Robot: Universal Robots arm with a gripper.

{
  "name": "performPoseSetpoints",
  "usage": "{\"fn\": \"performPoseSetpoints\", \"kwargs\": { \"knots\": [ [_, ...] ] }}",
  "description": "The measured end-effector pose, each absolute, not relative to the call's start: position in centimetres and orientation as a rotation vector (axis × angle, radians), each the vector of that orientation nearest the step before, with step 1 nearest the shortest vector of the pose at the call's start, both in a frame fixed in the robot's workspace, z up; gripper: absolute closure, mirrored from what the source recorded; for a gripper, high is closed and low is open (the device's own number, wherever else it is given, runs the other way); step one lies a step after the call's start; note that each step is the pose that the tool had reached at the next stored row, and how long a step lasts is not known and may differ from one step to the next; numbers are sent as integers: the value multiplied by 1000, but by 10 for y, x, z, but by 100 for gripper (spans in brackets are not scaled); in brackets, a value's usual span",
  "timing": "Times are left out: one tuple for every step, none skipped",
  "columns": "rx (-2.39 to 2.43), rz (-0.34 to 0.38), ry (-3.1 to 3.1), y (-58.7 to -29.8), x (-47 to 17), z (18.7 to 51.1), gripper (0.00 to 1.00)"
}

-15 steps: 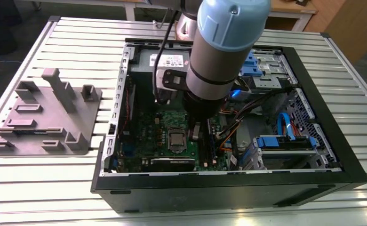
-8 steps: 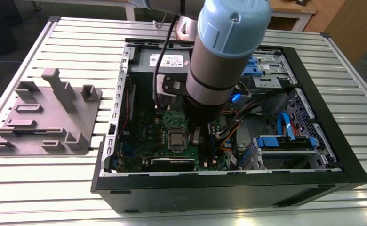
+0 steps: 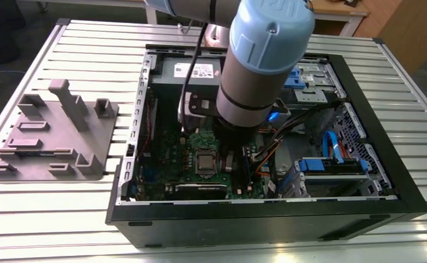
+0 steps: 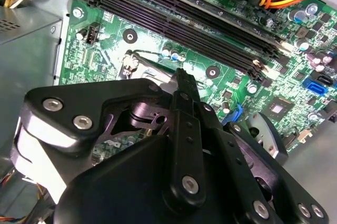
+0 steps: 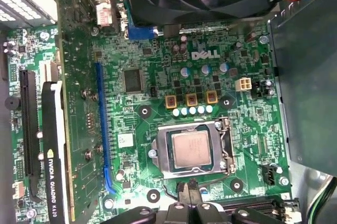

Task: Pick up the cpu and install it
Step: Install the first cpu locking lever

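- Computer case [image 3: 388, 181]: lies open on its side on the slatted bench [image 3: 89, 49]; holds the green motherboard [image 3: 198, 148], a power supply [image 3: 191, 71] at the far end, blue-tabbed drive bays [image 3: 330, 164] toward the exterior view's right.
- Cpu [image 5: 190, 148]: seated flat inside the metal socket frame [image 5: 224, 145] on the motherboard, silvery top exposed; in the exterior view [image 3: 205, 162] it sits just left of the arm [image 3: 261, 60].
- Gripper [image 5: 191, 195]: fingertips pressed together, holding nothing, just beside the socket edge and clear of the cpu.
- Grey fixture plate [image 3: 53, 137]: rests on the bench, left of the case.
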State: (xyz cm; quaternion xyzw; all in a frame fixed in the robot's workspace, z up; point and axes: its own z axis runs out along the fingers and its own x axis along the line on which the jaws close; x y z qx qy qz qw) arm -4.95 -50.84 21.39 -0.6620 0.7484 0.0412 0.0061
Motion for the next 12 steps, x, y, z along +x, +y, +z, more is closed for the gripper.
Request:
{"fn": "performPoseSetpoints", "kwargs": {
  "knots": [
    [-2072, 129, 2342, -509, -50, 213, 90],
    [-2072, 129, 2342, -509, -50, 212, 90],
    [-2072, 129, 2341, -509, -49, 212, 90],
    [-2072, 129, 2341, -510, -50, 211, 90],
    [-2071, 129, 2341, -510, -50, 210, 90],
    [-2071, 130, 2341, -511, -50, 209, 90],
    [-2071, 130, 2341, -511, -50, 208, 90],
    [-2071, 130, 2341, -511, -50, 207, 90],
    [-2071, 130, 2341, -512, -50, 206, 90],
    [-2071, 131, 2341, -512, -50, 205, 90],
    [-2070, 133, 2340, -513, -49, 204, 90],
    [-2070, 134, 2339, -514, -49, 203, 90]
  ]
}}
